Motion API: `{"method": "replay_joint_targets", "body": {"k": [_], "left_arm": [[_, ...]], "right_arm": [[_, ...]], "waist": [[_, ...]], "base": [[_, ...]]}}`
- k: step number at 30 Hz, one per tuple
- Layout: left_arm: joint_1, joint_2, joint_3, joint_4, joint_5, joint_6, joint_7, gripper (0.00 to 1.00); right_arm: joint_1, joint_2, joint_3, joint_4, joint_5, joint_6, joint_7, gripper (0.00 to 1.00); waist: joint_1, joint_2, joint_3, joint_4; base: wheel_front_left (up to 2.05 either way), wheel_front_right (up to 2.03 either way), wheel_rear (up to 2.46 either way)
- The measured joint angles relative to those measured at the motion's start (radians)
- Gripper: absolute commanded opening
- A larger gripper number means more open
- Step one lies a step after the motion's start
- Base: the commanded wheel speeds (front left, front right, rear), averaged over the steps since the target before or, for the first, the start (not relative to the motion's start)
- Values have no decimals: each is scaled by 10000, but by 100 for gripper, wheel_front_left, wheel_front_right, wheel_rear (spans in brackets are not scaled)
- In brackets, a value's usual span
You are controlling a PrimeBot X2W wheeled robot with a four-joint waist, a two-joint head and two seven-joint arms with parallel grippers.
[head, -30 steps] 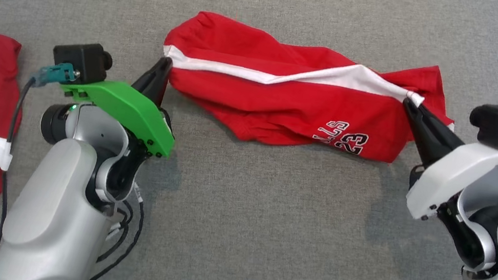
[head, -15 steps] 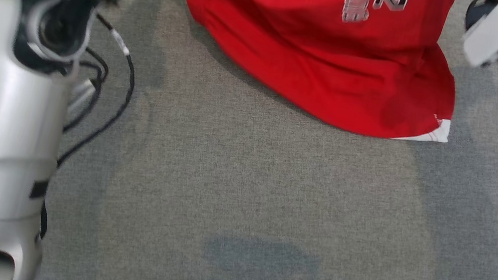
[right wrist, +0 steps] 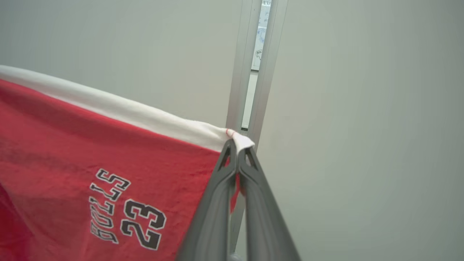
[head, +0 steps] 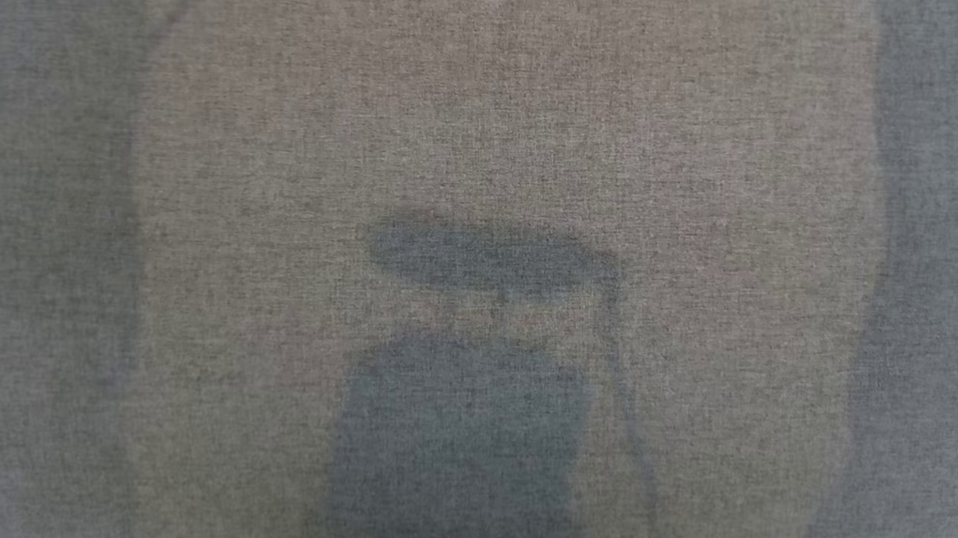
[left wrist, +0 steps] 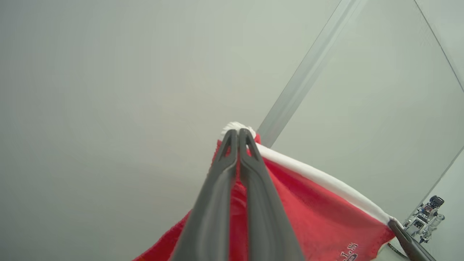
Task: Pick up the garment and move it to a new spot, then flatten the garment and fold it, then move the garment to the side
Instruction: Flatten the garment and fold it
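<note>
Garment (left wrist: 319, 214): now lifted off surface (head: 501, 120); left jaws, right jaws: clamping it

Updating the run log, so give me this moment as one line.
left gripper: jaws shut on garment | right gripper: jaws shut on garment | garment: aloft, white band stretched between both

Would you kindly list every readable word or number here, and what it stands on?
"BULLS": on the red garment, right wrist view, turned sideways.
"23": beside it on the same garment.
Left wrist view: the same print, cut off at the edge, unreadable.
Scribbles on the white board beyond the posts: too small.
</note>
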Motion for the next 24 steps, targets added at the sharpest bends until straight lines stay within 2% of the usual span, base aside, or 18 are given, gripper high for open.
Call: {"method": "replay_joint_targets", "body": {"k": [7,8,11,18,24], "left_arm": [[-1098,-222,384,558,36,-510,-1615,0],[-1174,-251,487,727,19,-669,-1996,0],[-1018,-268,575,955,-75,-869,-2278,0],[999,-173,290,1292,-77,-1279,-2512,0],[3096,-144,-75,767,-276,-1528,-2608,0]], "right_arm": [[-1752,79,-52,1081,-2046,6,-2681,0],[-2116,-67,157,1166,-2788,6,-3310,0],[-2320,-280,1043,1342,-3302,4,-3630,0],[-1593,-1143,4242,1954,-1969,6,-3720,0],[-563,-2261,5350,970,-596,6,-3762,0]], "waist": [[0,0,463,-269],[0,0,511,-243],[0,0,586,-145],[0,0,720,117],[0,0,268,260]], "base": [[0,0,0],[0,0,0],[0,0,0],[0,0,0],[0,0,0]]}}
